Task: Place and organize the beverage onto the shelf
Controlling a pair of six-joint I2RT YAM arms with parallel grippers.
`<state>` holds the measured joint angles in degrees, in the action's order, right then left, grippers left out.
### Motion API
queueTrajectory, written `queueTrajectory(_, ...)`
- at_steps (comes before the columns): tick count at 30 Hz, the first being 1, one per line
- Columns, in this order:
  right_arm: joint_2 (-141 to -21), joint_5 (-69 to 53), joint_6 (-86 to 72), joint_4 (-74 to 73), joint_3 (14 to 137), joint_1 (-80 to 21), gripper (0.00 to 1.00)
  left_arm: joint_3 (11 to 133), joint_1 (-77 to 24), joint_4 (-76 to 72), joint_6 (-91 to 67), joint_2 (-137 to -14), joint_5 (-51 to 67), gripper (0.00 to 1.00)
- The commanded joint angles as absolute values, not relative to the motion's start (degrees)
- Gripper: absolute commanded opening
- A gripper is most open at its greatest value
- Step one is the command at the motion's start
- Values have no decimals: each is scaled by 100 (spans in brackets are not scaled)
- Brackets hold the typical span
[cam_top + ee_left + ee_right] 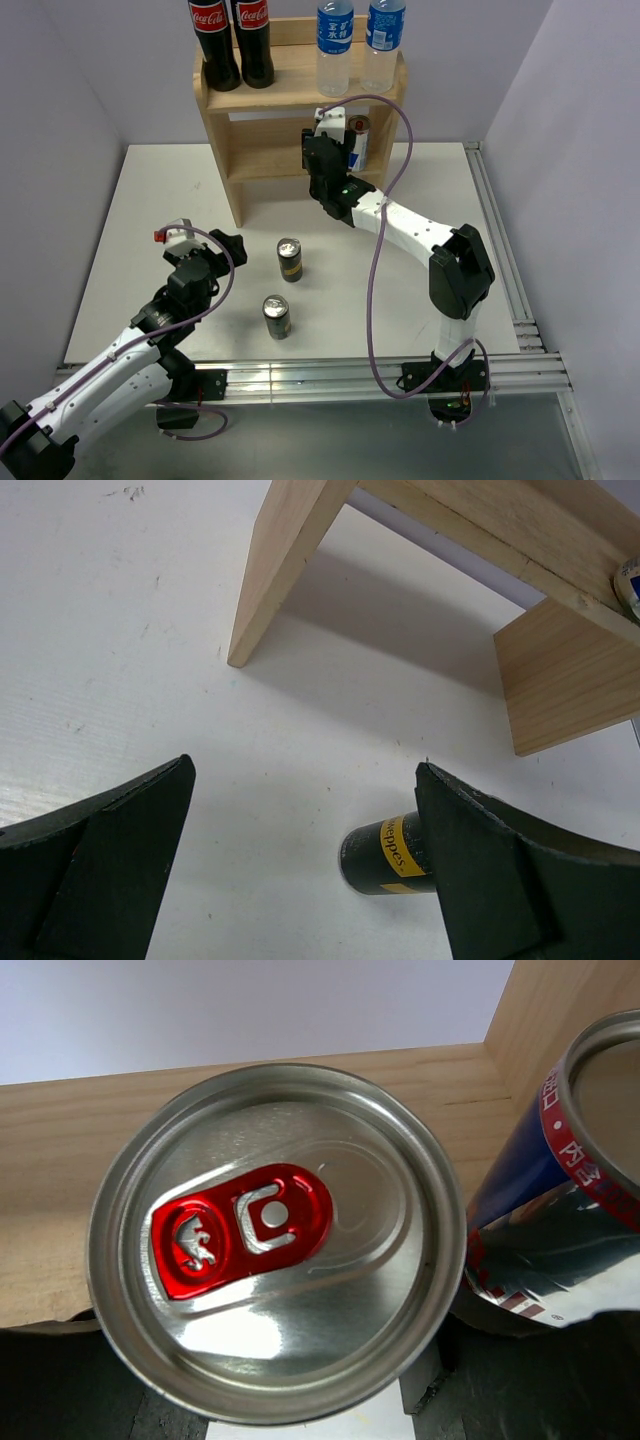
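In front of the shelf (300, 92), 2 dark cans stand upright on the table (150, 220): the near dark can (277, 316) well out from it, the far dark can (289, 259) closer to its left leg. Left of the far dark can, the left gripper (305, 778) hangs low, its fingers spread wide and holding nothing. On the shelf's lower tier, right end, the right gripper (335, 128) sits directly over a blue-silver can (270, 1240), beside a second blue-silver can (540, 1210). Whether its fingers clamp that can I cannot tell. On the shelf's top tier stand 2 cola bottles (233, 42) at the left and 2 water bottles (358, 45) at the right.
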<state>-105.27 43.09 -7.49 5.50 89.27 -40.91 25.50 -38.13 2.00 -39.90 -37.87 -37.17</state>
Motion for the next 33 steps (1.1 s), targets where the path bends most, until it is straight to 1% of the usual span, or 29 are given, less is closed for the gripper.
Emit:
queueTrajectory(1, -10485, 4491, -694, 1081, 9255, -4043, 11, 2522, -3832, 158, -4008, -3788, -3691, 99)
queueTrajectory(2, -10494, 4491, -703, 1072, 9255, -4043, 16, 2531, -3832, 167, -4008, -3797, -3691, 99)
queueTrajectory(3, -10494, 4491, -712, 1064, 9246, -4052, 36, 2523, -3832, 167, -4008, -3788, -3700, 99)
queueTrajectory(4, -10485, 4456, -729, 1063, 9237, -4043, 46, 2531, -3832, 167, -4008, -3788, -3700, 99)
queueTrajectory(5, -10485, 4439, -729, 1055, 9237, -4052, 51, 2523, -3832, 176, -4008, -3788, -3700, 99)
queueTrajectory(6, -10485, 4438, -729, 1029, 9246, -4043, 59, 2522, -3832, 176, -4008, -3788, -3700, 99)
queueTrajectory(8, -10485, 4412, -756, 1002, 9264, -4043, 64, 2522, -3832, 158, -4008, -3779, -3692, 99)
queueTrajectory(11, -10494, 4377, -773, 993, 9255, -4052, 77, 2522, -3832, 158, -4008, -3779, -3709, 99)
queueTrajectory(14, -10494, 4351, -782, 976, 9264, -4052, 81, 2522, -3832, 167, -4008, -3779, -3700, 99)
queueTrajectory(16, -10477, 4351, -791, 958, 9255, -4052, 82, 2522, -3832, 167, -4008, -3771, -3700, 100)
queueTrajectory(26, -10275, 4298, -940, 923, 9026, -4096, 82, 2514, -3832, 167, -4008, -3771, -3700, 99)
queueTrajectory(33, -9845, 4351, -1037, 879, 8649, -4227, 82, 2522, -3832, 150, -4008, -3771, -3709, 99)
